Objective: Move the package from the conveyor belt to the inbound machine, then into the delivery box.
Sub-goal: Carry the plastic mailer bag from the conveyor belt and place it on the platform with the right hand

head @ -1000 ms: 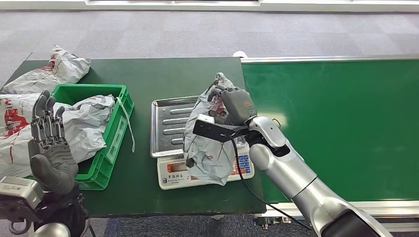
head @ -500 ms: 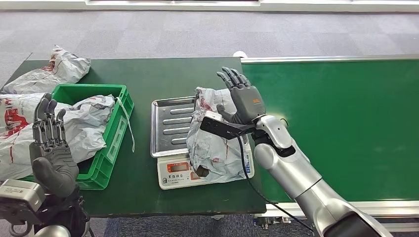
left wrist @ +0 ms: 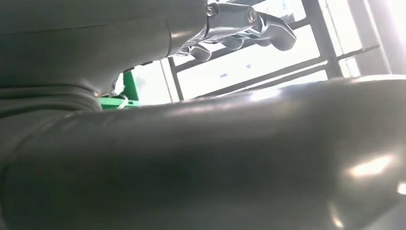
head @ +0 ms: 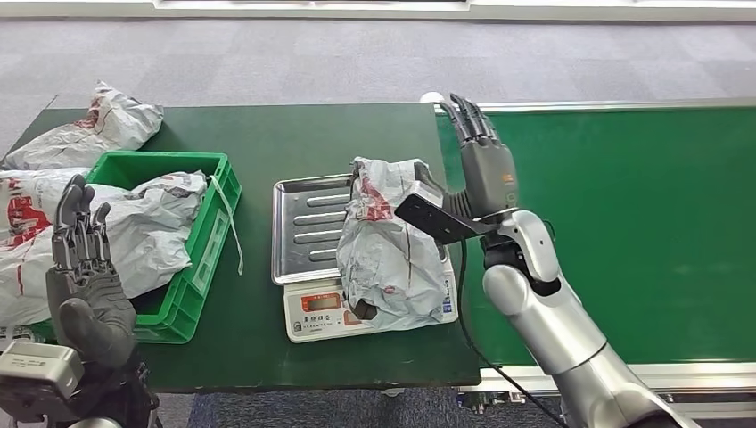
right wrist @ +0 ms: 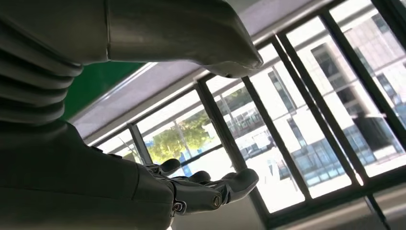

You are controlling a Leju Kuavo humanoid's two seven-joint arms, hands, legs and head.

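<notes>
Here, at the left, the left hand (head: 85, 267) is up with its fingers straight and apart, holding nothing, next to the green box (head: 198, 259) full of grey bags. In the middle of the table (head: 267, 134), the package (head: 388, 245) lies on the silver tray of the scale (head: 308, 312). Just to its right, the right hand (head: 481, 165) is wide open and empty, beside the package at the edge of the green belt (head: 624, 223).
</notes>
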